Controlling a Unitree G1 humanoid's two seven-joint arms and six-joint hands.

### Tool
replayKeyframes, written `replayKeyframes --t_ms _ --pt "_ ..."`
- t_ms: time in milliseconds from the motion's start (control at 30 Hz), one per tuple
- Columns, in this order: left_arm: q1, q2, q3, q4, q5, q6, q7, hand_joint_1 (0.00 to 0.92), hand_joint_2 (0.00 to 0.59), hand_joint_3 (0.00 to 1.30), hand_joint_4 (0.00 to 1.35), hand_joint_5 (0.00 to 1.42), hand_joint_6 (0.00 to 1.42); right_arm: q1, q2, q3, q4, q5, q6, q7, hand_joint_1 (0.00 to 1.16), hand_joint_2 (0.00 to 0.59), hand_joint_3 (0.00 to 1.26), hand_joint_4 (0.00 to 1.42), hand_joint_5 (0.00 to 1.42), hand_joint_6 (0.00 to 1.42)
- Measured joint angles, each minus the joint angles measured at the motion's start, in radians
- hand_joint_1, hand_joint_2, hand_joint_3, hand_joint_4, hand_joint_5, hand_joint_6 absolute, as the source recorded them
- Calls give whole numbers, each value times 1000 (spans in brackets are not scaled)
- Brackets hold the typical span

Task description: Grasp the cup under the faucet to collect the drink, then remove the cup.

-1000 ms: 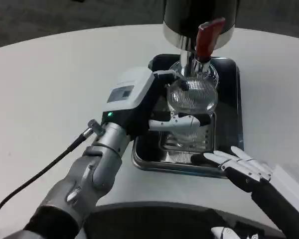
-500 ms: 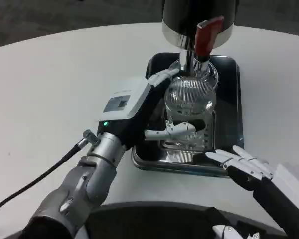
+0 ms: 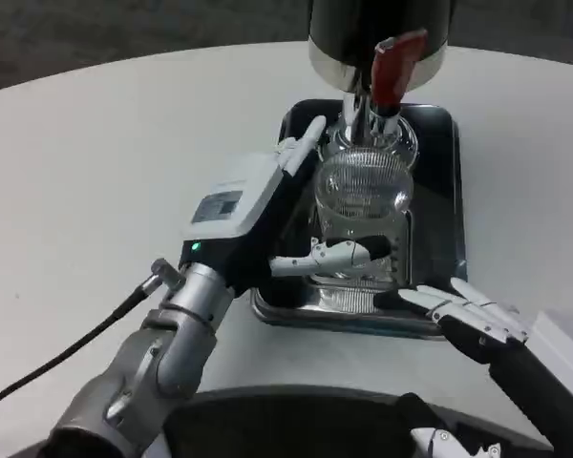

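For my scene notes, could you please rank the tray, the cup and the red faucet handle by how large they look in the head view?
1. tray
2. cup
3. red faucet handle
The order looks clear, though the left hand hides part of the tray.

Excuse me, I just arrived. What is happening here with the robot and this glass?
The robot's left hand is letting go of a ribbed clear glass cup standing in a dark metal tray, directly below the faucet of a drink dispenser with a red lever. The right hand hovers at the tray's near edge, fingers spread, holding nothing. Whether drink is flowing cannot be told.
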Motion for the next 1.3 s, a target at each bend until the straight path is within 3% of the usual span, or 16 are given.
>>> replayKeyframes --t_ms 367,633,800,967,1300 --pt "88 73 69 -139 -101 29 -175 67 0 0 0 0 46 4 13 -2 0 0 0 -1 556 452 196 138 58 81" --pt "121 119 175 -281 -350 3 -425 34 11 27 0 102 133 -6 15 9 0 -1 0 -1 557 452 200 139 59 81" --pt "122 132 244 -458 -492 22 -551 55 9 45 8 120 139 -19 15 17 1 -2 1 -1 558 452 203 139 60 81" --pt "129 134 304 -543 -660 100 -681 96 12 89 3 142 103 -26 15 20 2 -4 7 -1 558 452 204 139 60 81" --pt "131 137 373 -612 -765 194 -767 117 0 130 46 187 130 -41 15 34 6 -6 15 -1 558 452 204 139 60 81"
